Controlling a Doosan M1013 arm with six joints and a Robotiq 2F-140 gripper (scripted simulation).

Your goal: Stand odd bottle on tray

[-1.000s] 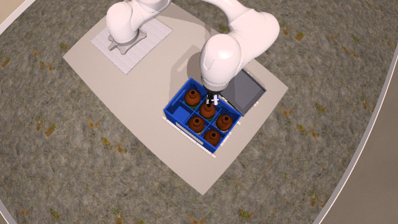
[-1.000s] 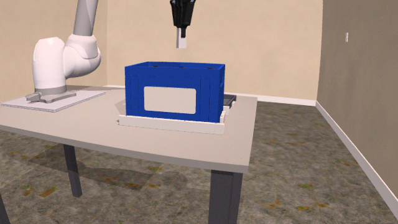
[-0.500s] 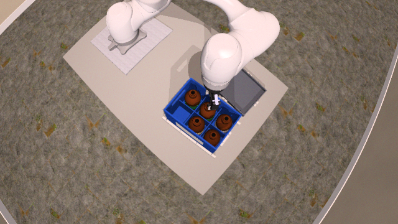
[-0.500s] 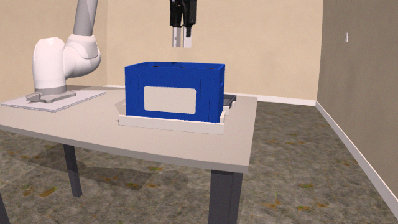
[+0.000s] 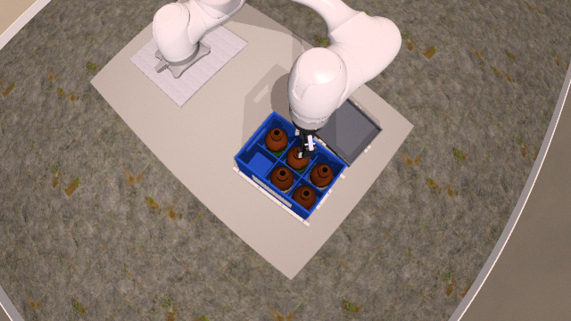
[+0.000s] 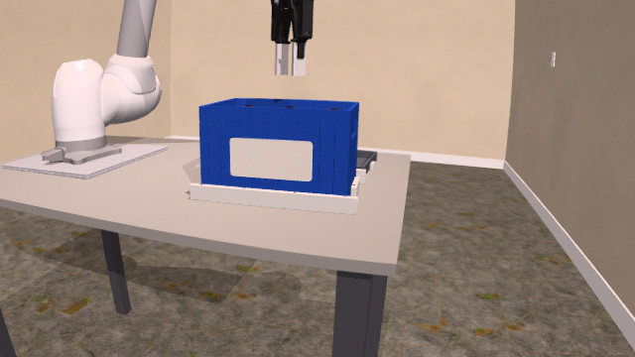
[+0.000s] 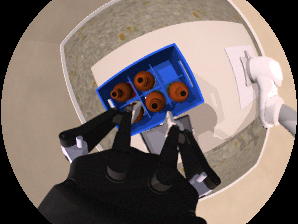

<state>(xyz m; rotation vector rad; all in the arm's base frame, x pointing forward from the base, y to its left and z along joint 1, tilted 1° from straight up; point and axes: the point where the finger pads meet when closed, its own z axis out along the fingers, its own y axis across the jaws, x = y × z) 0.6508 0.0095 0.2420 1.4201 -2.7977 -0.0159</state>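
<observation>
Five brown bottles (image 5: 297, 158) stand in the blue crate (image 6: 278, 144) on the bench (image 6: 298, 233), one cell left bare, and the dark tray (image 5: 345, 134) sits just beside the crate. Up above the crate's rim hangs the gripper (image 6: 291, 61), its jaws partly apart with nothing between them, touching no bottle.

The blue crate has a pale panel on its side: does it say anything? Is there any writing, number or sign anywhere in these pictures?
None can be read.
The crate has a pale panel, which is blank.
The bottles show no labels from above.
The tray, arm and pincer show no markings.
A small white fitting on the wall is too small to tell.
</observation>
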